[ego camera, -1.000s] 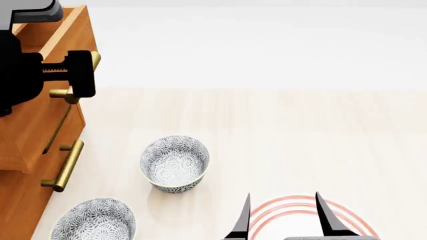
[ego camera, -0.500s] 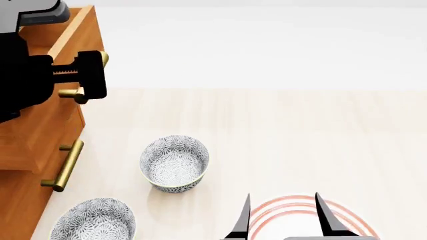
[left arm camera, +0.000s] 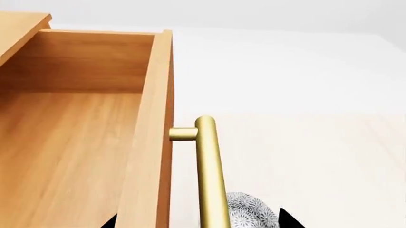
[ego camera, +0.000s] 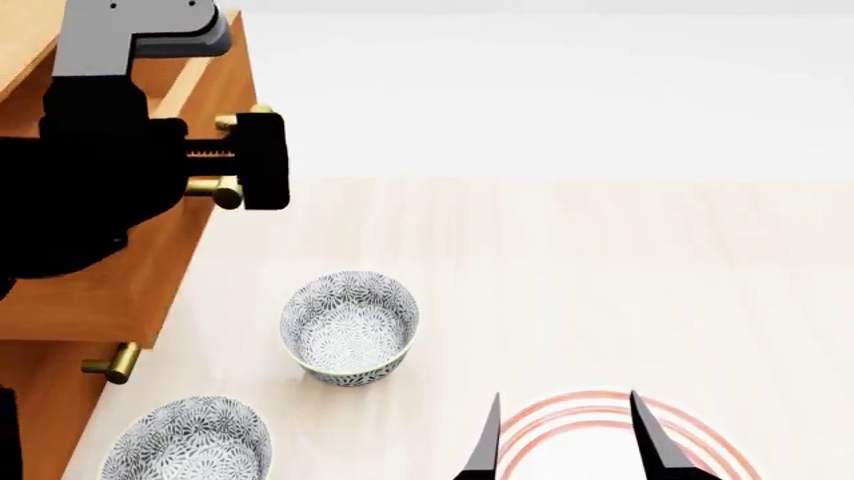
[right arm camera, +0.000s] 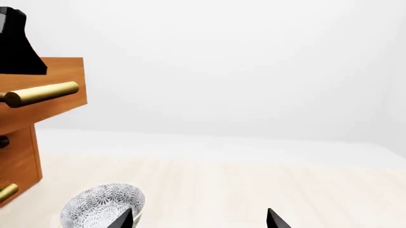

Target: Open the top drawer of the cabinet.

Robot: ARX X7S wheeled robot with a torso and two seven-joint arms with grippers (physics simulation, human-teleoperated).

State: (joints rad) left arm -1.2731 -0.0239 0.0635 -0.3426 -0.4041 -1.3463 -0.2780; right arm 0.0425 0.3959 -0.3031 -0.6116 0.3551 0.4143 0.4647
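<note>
The cabinet (ego camera: 40, 400) stands at the left in the head view. Its top drawer (ego camera: 120, 285) is pulled well out, and the left wrist view shows the light wooden inside (left arm camera: 63, 152). My left gripper (ego camera: 243, 160) is at the drawer's brass handle (ego camera: 220, 187). In the left wrist view its two fingertips stand wide apart, and the left gripper (left arm camera: 197, 221) straddles the drawer front and the handle (left arm camera: 209, 175). Low in the head view my right gripper (ego camera: 567, 450) is open over the floor with nothing between its fingers.
Two patterned grey bowls (ego camera: 350, 325) (ego camera: 187, 440) sit on the floor right of the cabinet. A red-ringed plate (ego camera: 587, 420) lies under my right gripper. The end of a lower drawer's brass handle (ego camera: 114, 365) sticks out below the open drawer.
My left gripper has moved right with the handle, and the top drawer has slid further out of the cabinet, covering the lower handles. The right arm has not moved.
</note>
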